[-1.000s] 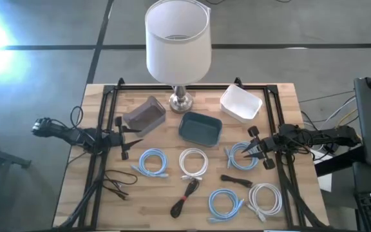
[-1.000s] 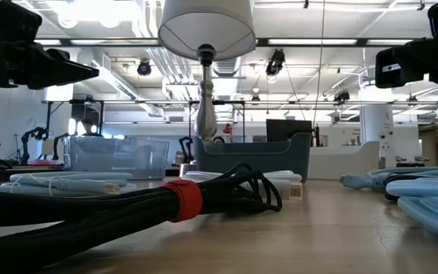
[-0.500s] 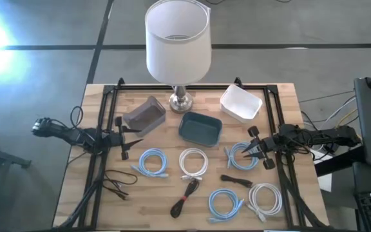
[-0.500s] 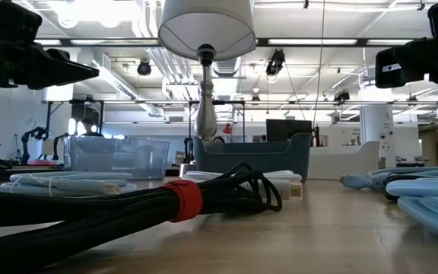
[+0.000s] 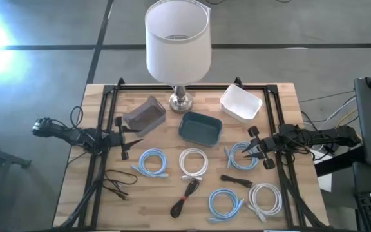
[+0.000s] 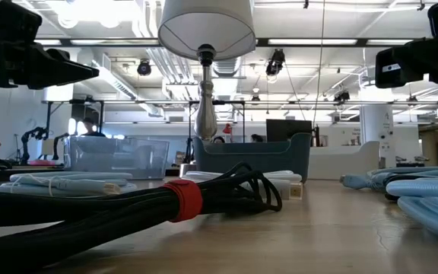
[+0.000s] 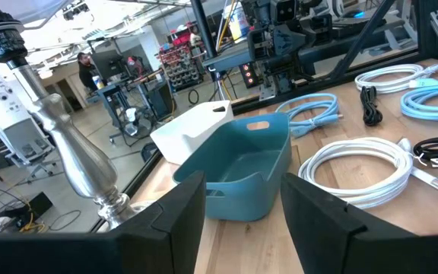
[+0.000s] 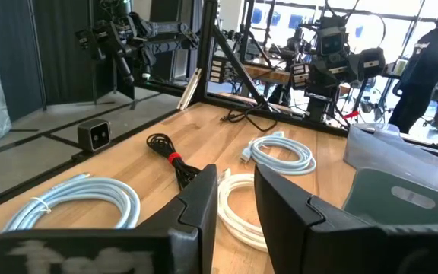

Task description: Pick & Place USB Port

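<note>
Cables lie on the wooden surface (image 5: 76, 193), coiled and loose; which one carries the USB port cannot be told. A black cable (image 5: 184, 198) with a red tie lies at the near middle, a white cable (image 5: 193, 162) and a blue cable (image 5: 152, 161) just beyond it, and another white cable (image 5: 265, 198) at the near right. The left gripper (image 5: 129, 137) hovers at the left side, near the grey bin (image 5: 144, 115), fingers (image 7: 162, 228) spread and holding nothing. The right gripper (image 5: 255, 149) hangs over a blue cable (image 5: 240, 154) at the right, fingers (image 8: 196, 209) a little apart and empty. A teal bin (image 5: 200, 127), a white bin (image 5: 241, 103) and a lamp (image 5: 178, 45) stand at the far side.
</note>
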Robot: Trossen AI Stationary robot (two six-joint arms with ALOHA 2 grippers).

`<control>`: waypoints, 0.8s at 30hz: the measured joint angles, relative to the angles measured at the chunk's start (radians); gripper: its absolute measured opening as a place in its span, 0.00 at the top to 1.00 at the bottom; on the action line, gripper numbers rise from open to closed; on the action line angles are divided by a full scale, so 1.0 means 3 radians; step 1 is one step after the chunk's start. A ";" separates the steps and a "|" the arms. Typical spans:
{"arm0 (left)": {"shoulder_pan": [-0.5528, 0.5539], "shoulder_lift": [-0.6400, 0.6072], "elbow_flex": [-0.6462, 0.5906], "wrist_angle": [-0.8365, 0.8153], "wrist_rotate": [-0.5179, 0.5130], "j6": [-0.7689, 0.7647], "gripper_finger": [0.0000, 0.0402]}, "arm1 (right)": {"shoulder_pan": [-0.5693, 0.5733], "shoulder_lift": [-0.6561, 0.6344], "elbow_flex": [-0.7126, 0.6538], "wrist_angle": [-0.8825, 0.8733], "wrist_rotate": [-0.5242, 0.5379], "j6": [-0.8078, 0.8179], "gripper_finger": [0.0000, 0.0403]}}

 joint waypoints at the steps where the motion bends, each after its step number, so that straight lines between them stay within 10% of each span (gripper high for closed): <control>1: 0.0001 0.0000 0.0001 0.0000 0.0001 0.0000 0.56 | 0.0000 0.0001 0.0001 0.0000 0.0000 0.0000 0.80; 24: 0.0000 -0.0001 0.0001 0.0000 0.0001 0.0000 0.56 | 0.0000 0.0000 0.0000 0.0000 0.0001 0.0000 0.78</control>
